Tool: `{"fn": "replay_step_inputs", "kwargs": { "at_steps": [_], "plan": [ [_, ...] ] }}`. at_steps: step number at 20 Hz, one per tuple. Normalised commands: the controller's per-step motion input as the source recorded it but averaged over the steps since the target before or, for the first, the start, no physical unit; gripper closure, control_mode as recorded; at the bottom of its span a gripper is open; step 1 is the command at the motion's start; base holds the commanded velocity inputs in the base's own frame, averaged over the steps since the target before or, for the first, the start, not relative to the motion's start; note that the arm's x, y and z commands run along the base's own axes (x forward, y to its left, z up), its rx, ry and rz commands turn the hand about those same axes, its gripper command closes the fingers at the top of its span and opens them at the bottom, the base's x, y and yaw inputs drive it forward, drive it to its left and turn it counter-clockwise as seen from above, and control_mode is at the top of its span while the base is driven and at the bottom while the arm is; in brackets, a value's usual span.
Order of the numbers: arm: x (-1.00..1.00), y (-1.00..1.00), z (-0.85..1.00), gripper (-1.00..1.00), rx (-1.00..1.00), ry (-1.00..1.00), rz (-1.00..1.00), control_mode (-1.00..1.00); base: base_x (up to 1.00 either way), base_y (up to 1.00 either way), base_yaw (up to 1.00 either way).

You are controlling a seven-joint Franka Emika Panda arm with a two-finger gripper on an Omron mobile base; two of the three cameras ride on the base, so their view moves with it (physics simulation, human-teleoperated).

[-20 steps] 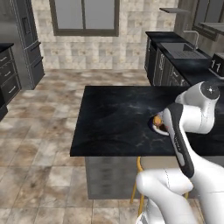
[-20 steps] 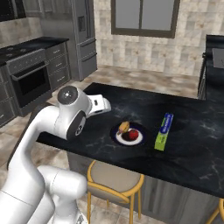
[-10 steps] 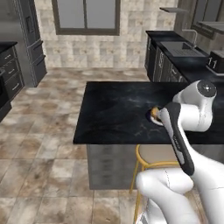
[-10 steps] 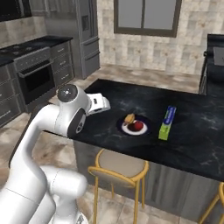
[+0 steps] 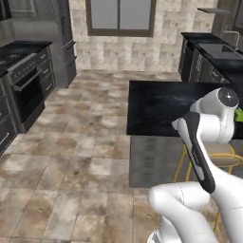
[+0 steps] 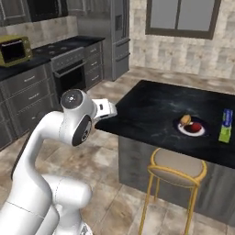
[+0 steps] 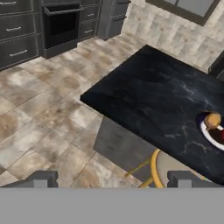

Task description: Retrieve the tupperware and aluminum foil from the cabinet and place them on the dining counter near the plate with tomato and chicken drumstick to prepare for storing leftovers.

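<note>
One green and blue aluminum foil [image 6: 225, 125], lettering unreadable

I count one plate [image 6: 192, 129] on the worktop [image 6: 151, 105], at the right of the right base view, with one drumstick [image 6: 185, 120] and one tomato [image 6: 196, 127] on it. One foil box [image 6: 225, 125] lies further right. I see one stool [image 6: 176, 169] at lower right, and one window [image 6: 184, 15] at the top.

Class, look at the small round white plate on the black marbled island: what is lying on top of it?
On the small round white plate lie a brownish-orange chicken drumstick and a small red tomato. The plate surface beneath them is covered.
</note>
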Motion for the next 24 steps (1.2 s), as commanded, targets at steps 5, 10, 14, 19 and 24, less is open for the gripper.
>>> {"fn": "replay_step_inputs", "kwargs": {
  "at_steps": [5,10,14,19,24],
  "plan": [
    [0.0,0.0,0.0,-1.0,0.0,0.0,0.0,1.0,0.61,1.0,0.13],
    [0.0,0.0,0.0,-1.0,0.0,0.0,0.0,1.0,0.97,1.0,0.06],
    [0.0,0.0,0.0,-1.0,0.0,0.0,0.0,1.0,1.0,1.0,0.03],
    [0.0,0.0,0.0,-1.0,0.0,0.0,0.0,1.0,1.0,0.75,-0.06],
    [0.0,0.0,0.0,-1.0,0.0,0.0,0.0,1.0,1.0,0.11,-0.13]
  ]
}}
